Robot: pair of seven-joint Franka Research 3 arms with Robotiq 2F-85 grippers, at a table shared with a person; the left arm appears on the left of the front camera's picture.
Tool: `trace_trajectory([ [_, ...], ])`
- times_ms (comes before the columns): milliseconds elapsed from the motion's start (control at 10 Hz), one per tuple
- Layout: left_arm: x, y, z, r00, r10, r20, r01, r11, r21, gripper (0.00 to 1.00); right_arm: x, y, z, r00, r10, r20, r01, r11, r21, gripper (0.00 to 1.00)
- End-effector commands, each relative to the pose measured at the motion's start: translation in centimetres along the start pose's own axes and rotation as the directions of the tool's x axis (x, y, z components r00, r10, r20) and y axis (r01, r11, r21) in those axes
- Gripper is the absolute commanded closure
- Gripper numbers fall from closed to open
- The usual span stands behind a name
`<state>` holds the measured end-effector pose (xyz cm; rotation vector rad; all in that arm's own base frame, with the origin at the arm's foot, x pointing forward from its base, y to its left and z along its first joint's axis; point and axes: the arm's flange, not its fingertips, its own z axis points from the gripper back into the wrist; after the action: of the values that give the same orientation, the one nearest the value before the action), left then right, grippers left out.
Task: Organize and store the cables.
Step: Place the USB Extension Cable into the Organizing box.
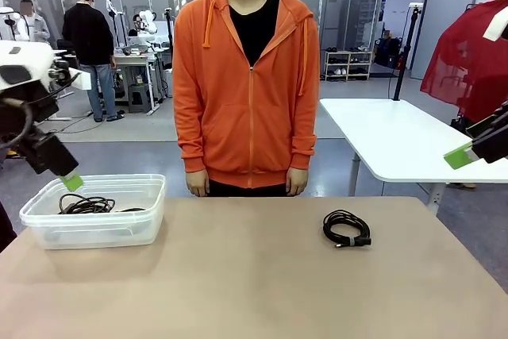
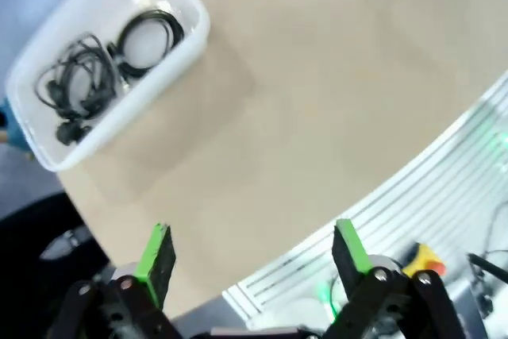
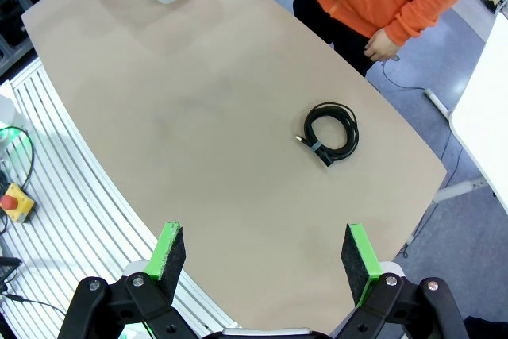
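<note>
One coiled black cable (image 1: pixel 346 229) lies on the tan table (image 1: pixel 254 275), right of centre; the right wrist view has this cable (image 3: pixel 330 131) well ahead of my right gripper (image 3: pixel 262 250), which hangs open high above the table's near side. In the front view a green pad of the right gripper (image 1: pixel 460 155) shows at the right edge. Other cables (image 1: pixel 86 205) lie loosely in a clear plastic bin (image 1: pixel 95 232) at the table's left. My left gripper (image 2: pixel 254 253) is open, raised above the table edge, with the bin (image 2: pixel 186 41) and its cables (image 2: pixel 107 65) ahead of it.
A person in an orange hoodie (image 1: pixel 248 77) stands at the far side of the table, hands (image 1: pixel 295 182) hanging down. A white table (image 1: pixel 397 136) stands behind at the right. The tan top between bin and loose coil is bare.
</note>
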<state>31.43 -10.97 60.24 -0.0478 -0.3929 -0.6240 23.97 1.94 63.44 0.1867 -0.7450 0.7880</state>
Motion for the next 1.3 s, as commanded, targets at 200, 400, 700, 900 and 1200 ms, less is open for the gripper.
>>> trace_trajectory([
  [200,-1.5,-0.6,0.4,0.998,-0.014,0.058,0.014,1.0,0.006,0.0,-0.3,0.0,0.0,1.0,-0.007,-0.014,0.007,1.0,-0.006,0.0],
  [400,-1.5,-0.6,0.4,0.998,-0.014,0.058,0.014,1.0,0.006,0.0,-0.3,0.0,0.0,1.0,-0.007,-0.014,0.007,1.0,-0.006,0.0],
  [700,-1.5,-0.6,0.4,0.998,-0.014,0.058,0.014,1.0,0.006,0.0,-0.3,0.0,0.0,1.0,-0.007,-0.014,0.007,1.0,-0.006,0.0],
  [900,-1.5,-0.6,0.4,0.998,-0.014,0.058,0.014,1.0,0.006,0.0,-0.3,0.0,0.0,1.0,-0.007,-0.014,0.007,1.0,-0.006,0.0],
  [1200,-1.5,-0.6,0.4,0.998,-0.014,0.058,0.014,1.0,0.006,0.0,-0.3,0.0,0.0,1.0,-0.007,-0.014,0.007,1.0,-0.006,0.0],
])
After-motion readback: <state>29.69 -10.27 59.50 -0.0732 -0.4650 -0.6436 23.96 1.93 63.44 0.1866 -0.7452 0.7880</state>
